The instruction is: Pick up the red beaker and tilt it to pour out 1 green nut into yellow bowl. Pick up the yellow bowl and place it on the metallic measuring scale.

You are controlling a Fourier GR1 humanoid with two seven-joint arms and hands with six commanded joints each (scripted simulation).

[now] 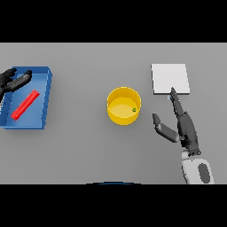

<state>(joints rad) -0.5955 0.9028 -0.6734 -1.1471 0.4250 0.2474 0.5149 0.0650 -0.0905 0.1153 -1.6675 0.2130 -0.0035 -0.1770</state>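
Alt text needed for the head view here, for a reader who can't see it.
A yellow bowl holding one small green nut sits mid-table, between a blue tray on the left and a pale square scale on the right. The red beaker lies in the tray, the left hand over the tray's far corner. The open right hand reaches toward the scale.

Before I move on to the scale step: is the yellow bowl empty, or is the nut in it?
Not empty. The round yellow bowl stands upright mid-table with one small green nut inside, near its right wall.
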